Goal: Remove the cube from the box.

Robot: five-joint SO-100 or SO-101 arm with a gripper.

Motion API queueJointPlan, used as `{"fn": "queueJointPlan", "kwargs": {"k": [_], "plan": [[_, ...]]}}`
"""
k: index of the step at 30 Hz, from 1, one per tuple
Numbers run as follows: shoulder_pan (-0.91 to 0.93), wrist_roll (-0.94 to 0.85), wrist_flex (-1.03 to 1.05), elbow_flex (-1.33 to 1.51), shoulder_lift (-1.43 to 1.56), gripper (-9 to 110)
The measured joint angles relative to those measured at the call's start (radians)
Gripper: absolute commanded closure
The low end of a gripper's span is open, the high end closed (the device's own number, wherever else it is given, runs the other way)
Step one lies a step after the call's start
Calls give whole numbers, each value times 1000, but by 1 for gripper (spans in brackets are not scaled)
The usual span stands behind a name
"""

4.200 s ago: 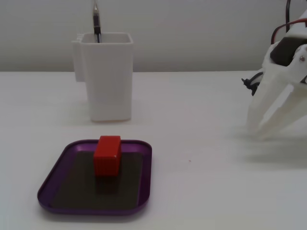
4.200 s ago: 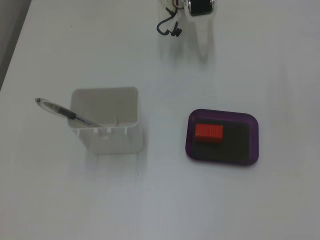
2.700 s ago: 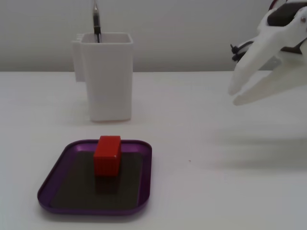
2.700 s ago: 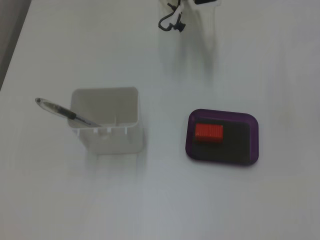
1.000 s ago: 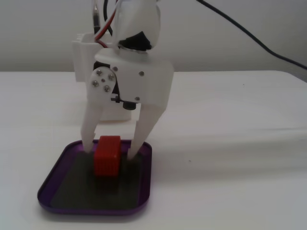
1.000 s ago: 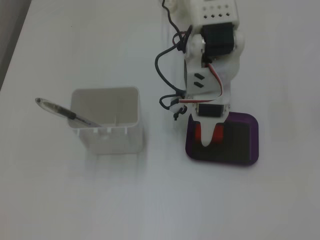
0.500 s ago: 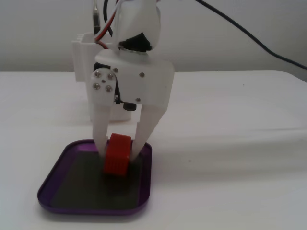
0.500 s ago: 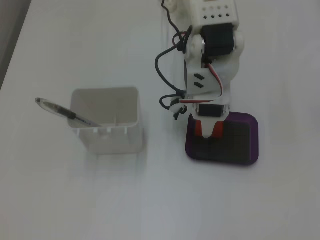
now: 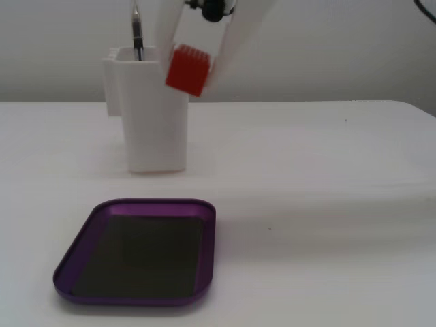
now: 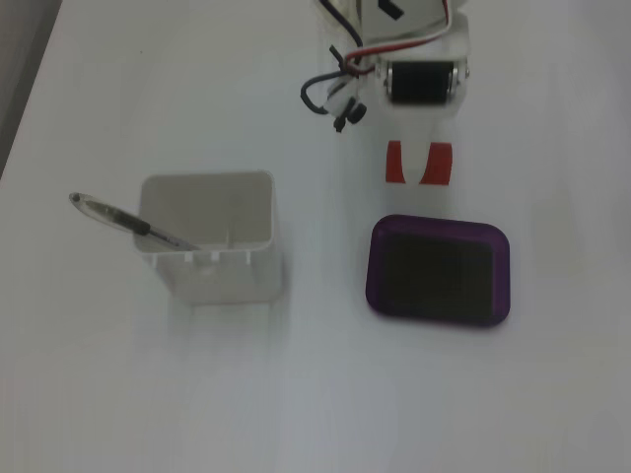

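The red cube (image 9: 186, 68) hangs high in the air, pinched between the white fingers of my gripper (image 9: 185, 76), in front of the top of the white container. From above, the cube (image 10: 394, 163) shows on both sides of a white finger (image 10: 417, 163), just beyond the far edge of the box and clear of it. My gripper (image 10: 418, 169) is shut on the cube. The purple box (image 9: 210, 238) lies at the front left with its dark bottom bare; in the top-down fixed view the box (image 10: 506, 278) sits right of centre.
A tall white square container (image 9: 151, 109) stands behind the box, with a pen (image 9: 137, 30) sticking out of it. From above, the container (image 10: 207, 236) is to the left and the pen (image 10: 128, 222) leans over its left rim. Arm cables (image 10: 330, 94) hang near the top.
The gripper closed on the cube inside the box, then rose steeply and drew back toward the arm's base, carrying the cube out. The box now holds nothing.
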Motion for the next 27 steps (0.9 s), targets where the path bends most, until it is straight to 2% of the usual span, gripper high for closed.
{"fn": "queueJointPlan", "kwargs": {"k": [5,16,27], "plan": [[-2,-15,-41,285,169,102],[0,-64,-597,1137,511,102],[-2,-74,-805,1356,534,99]]}}
